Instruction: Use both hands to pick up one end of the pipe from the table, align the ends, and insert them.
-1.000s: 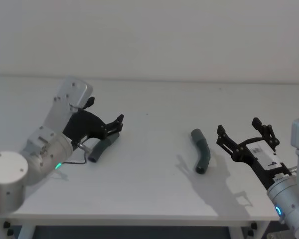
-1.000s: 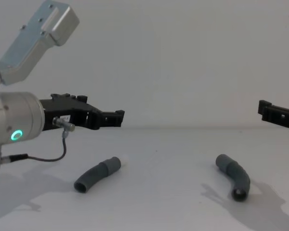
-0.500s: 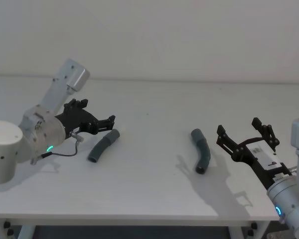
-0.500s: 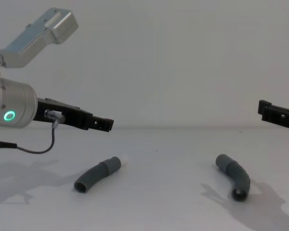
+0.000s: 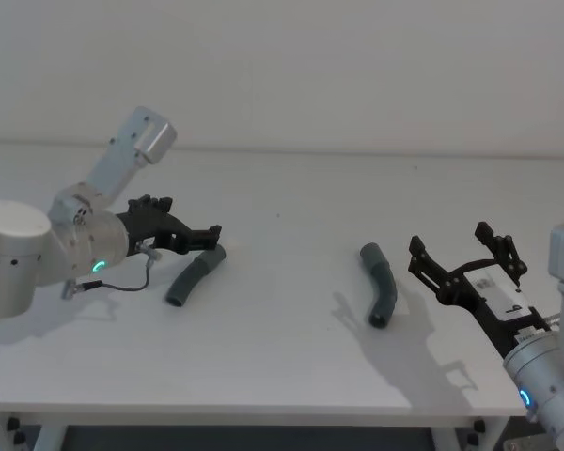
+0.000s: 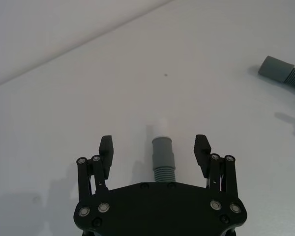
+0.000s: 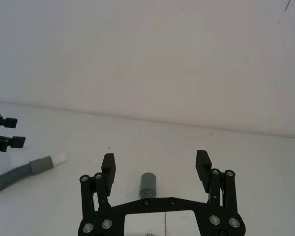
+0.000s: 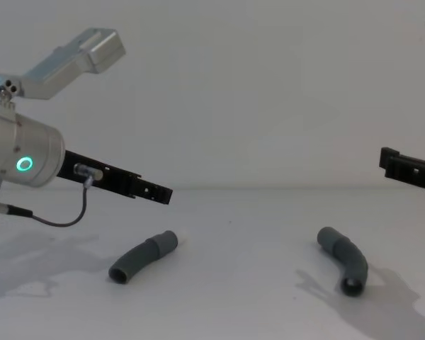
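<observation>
The left gripper (image 5: 208,238) was wide open and held nothing. In the left wrist view its two black fingers (image 6: 106,146) stood on either side of the left pipe piece (image 6: 163,155), with bare table showing between each finger and the tube. The chest view showed the left gripper (image 8: 161,194) raised above that piece (image 8: 142,256), angled down toward its sleeve and not touching it.

The left pipe piece (image 5: 193,275) lay flat on the table (image 5: 282,362). Its straight blue-grey sleeve sat under the gripper's tips, and the sleeve's whitish rim (image 6: 158,129) pointed away from the gripper. Its darker bent end pointed toward the robot's side of the table. A thin grey cable (image 8: 62,221) looped below the silver left arm, to the left of this piece.

Well apart from the left pipe piece, to the robot's right, the right pipe piece (image 5: 381,283) also lay on the table, untouched. Its dark open elbow mouth (image 8: 350,285) faced the robot.

Farther right again from the left pipe piece, past the right piece, the right gripper (image 5: 450,241) was spread just as wide and empty. In the right wrist view its fingers (image 7: 108,161) framed the end of the right pipe piece (image 7: 148,185) without contact. The left piece (image 7: 20,171) showed farther off, white rim (image 7: 58,159) visible. In the chest view the right gripper (image 8: 389,161) sat at the edge, clear above the table.
</observation>
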